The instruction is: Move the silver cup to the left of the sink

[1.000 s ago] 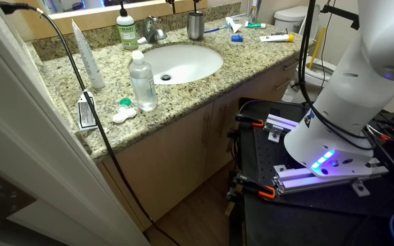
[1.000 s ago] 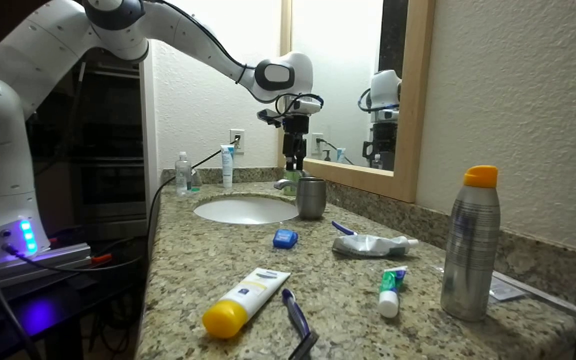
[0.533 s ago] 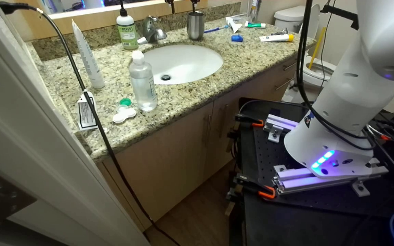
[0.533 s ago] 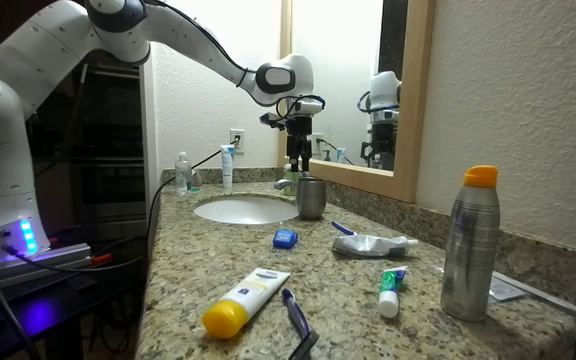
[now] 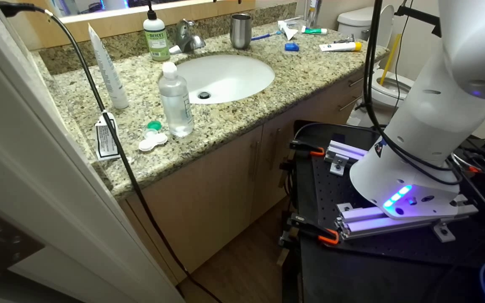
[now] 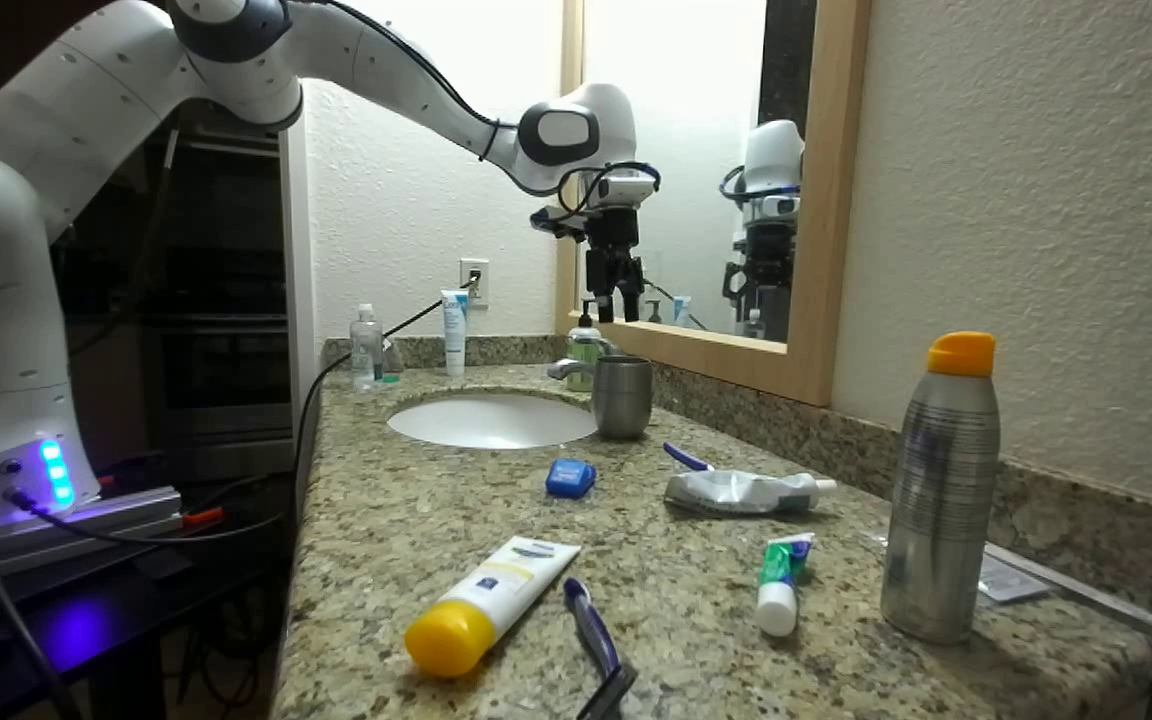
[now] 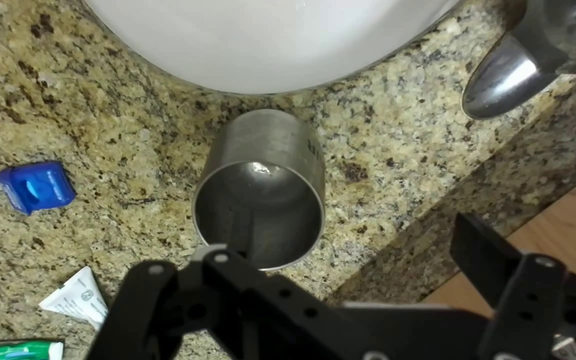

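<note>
Spreading out below all else, the bench point(image 6: 436, 510) carries the sink point(image 5: 234, 75), which lies lower than the pincer point(image 6: 619, 314) and off to its side. Compared with half a second ago the pincer is higher; its fingers are parted, with nothing held between them. Well away from the pincer, across the sink, stands the bottle point(image 5: 176, 109), probably on the side the task calls left. Below the pincer, the cup point(image 7: 270, 140) stands upright beside the sink's rim, just where it stood before that rise. So no grasp is made yet, the carry remains ahead, and the lift looks like a chance to line up again. In the wrist view one finger shows over the cup's mouth while its partner hangs well outside, which suggests a pinch on the wall, one finger within. Smaller again, the blue box point(image 7: 38, 187) lies below the pincer, near the cup without touching.
</note>
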Tool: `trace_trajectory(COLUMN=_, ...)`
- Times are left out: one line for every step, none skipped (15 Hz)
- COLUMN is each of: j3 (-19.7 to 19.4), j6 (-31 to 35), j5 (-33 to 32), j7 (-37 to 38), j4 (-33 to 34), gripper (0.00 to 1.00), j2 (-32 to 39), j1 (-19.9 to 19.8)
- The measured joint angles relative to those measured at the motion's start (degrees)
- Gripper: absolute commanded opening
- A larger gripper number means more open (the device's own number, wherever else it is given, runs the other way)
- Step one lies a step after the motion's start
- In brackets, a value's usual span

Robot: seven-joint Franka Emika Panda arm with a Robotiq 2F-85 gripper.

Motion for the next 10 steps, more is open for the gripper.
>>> trace_trajectory(j3=0.1, j6=0.0, j5=0.0, j7=0.0, j4=0.0, gripper=1.0, j2=0.0, j1=0.0)
trace_trajectory(j3=0.1, j6=0.1, j5=0.0, j7=0.2, j4=0.0, gripper=1.0, j2=0.1, j1=0.0)
trace_trajectory(j3=0.1, j6=0.3, j5=-0.1, j7=0.8, j4=0.0, gripper=1.0, j2=0.3, j1=0.0)
trace_trajectory(j3=-0.1, j6=1.0, j5=-0.1, j7=1.7, j4=0.0, gripper=1.0, j2=0.6, j1=0.0)
trace_trajectory(j3=-0.5, j6=1.9, j5=-0.1, j7=2.7, j4=0.0, gripper=1.0, j2=1.0, j1=0.0)
trace_trajectory(j3=-1.0, j6=2.8, j5=-0.1, j7=3.6, j4=0.0, gripper=1.0, j2=1.3, j1=-0.1)
trace_trajectory(j3=-1.2, j6=3.0, j5=-0.2, j7=4.3, j4=0.1, gripper=1.0, j2=1.6, j1=-0.4)
trace_trajectory(j3=-1.2, j6=3.0, j5=-0.2, j7=4.6, j4=0.3, gripper=1.0, j2=1.8, j1=-0.9)
trace_trajectory(j3=-1.2, j6=3.0, j5=-0.3, j7=4.6, j4=0.5, gripper=1.0, j2=2.0, j1=-1.2)
trace_trajectory(j3=-1.2, j6=3.0, j5=-0.3, j7=4.6, j4=0.7, gripper=1.0, j2=2.2, j1=-1.5)
